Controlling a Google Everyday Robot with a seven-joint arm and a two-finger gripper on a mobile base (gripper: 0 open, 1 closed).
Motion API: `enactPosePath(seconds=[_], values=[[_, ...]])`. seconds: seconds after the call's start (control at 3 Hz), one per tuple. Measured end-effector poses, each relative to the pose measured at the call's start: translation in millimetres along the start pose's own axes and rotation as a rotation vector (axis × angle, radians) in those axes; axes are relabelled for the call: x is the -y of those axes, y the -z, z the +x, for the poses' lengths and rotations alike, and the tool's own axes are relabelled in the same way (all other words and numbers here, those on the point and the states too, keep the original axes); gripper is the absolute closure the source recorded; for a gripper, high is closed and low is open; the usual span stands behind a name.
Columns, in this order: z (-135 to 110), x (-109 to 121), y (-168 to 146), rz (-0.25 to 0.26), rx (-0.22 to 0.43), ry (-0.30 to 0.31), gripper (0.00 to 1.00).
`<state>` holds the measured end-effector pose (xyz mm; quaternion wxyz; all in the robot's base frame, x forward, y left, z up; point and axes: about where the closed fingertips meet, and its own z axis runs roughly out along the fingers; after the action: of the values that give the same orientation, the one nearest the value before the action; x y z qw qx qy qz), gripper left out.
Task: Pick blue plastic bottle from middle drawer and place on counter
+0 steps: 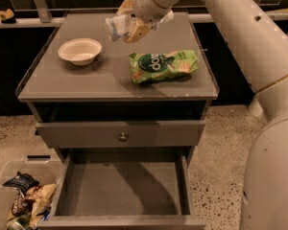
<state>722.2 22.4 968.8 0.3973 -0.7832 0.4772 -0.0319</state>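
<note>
Camera view: gripper above counter clamps the clear, white-labelled blue plastic bottle.

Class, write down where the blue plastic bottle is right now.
Camera view: the blue plastic bottle is held by the gripper above the counter, between the white bowl and the green snack bag.

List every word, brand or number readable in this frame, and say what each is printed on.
"dodo", as best it reads: pale lettering on the dark round patch of the green snack bag lying on the counter.
Label of the blue plastic bottle, held by the end effector above the counter's rear: print too small to read.
Snack packets in the floor bin: unreadable.
</note>
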Motion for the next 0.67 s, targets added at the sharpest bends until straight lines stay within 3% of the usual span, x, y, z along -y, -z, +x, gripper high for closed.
enactPosePath(seconds=[0.67], values=[[17,-1,-14,-0.014,0.017,-0.029,1.0]])
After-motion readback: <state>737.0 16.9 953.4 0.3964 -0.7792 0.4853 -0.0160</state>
